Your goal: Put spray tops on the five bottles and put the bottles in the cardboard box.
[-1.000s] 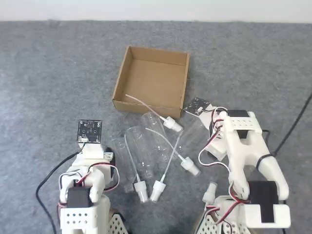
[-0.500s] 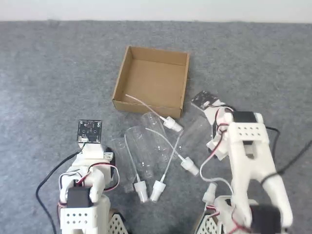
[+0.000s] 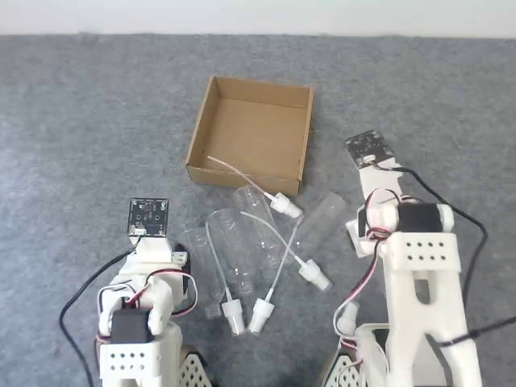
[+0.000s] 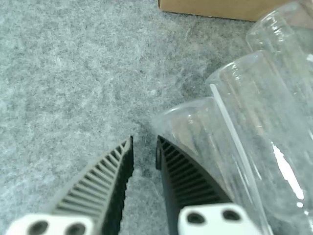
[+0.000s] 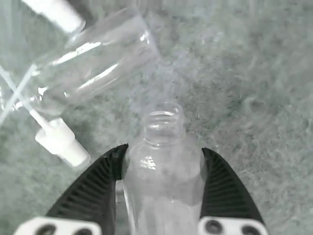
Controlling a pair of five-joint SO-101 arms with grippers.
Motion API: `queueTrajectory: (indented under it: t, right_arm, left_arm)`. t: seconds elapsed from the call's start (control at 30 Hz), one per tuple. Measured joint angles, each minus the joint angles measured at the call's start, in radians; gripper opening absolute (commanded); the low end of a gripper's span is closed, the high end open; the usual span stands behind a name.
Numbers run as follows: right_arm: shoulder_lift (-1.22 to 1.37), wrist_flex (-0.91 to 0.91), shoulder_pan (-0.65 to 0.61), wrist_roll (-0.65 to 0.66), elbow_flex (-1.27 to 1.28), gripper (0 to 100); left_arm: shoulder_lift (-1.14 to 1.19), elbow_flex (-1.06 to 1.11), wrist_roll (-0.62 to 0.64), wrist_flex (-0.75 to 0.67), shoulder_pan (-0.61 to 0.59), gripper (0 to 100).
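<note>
**Table** (image 3: 97, 113): grey felt surface.

**Cardboard box** (image 3: 251, 133): stands open toward the far edge, about mid-width. No bottle is in it yet.

**Right arm** (image 3: 415, 266): stands on the table's right side, with its wrist off the box's near right corner.

**Right gripper** (image 5: 164, 151): clamped on a clear held bottle (image 5: 164, 188). The jaws sit on either side of its shoulder, and the bare neck points away from the wrist. There is no top on it.

**Loose bottles** (image 3: 242, 234): lie on their sides between the box's front wall and the near edge. One of them lies just beside the right arm.

**Left gripper** (image 4: 144, 143): low over the table at the left end of that pile, holding nothing. Its jaws are nearly together with a thin gap, and one jaw is just beside a bottle's base.

**Spray tops** (image 3: 246, 316): lie among the bottles, with thin tubes trailing across them. Whether any is seated on a neck cannot be told.

**Judgement:** the step in hand is capping the held bottle.
- The left gripper should open and take a spray top by its head, not by its tube.
- The tube tip should go into the neck first, slowly, since the tube looks likely to flex and miss.
- The head should line up with the bottle's axis before it is pressed home.
- The right grip should be firm without crushing, as clear plastic is likely to slip.
- The neck should be held clear of the pile.
</note>
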Motion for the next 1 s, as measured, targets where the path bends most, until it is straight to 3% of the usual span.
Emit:
queueTrajectory:
  t: [0.53, 0.8, 1.0]
  right_arm:
    - [-0.203, -0.031, 0.000, -0.279, 0.000, 10.1]
    - [-0.219, -0.072, 0.000, -0.308, 0.038, 10.1]
    - [-0.374, -0.103, 0.000, -0.308, 0.132, 10.1]
  left_arm:
    - [0.000, 0.000, 0.000, 0.000, 0.000, 8]
    - [0.000, 0.000, 0.000, 0.000, 0.000, 8]
    - [0.000, 0.000, 0.000, 0.000, 0.000, 8]
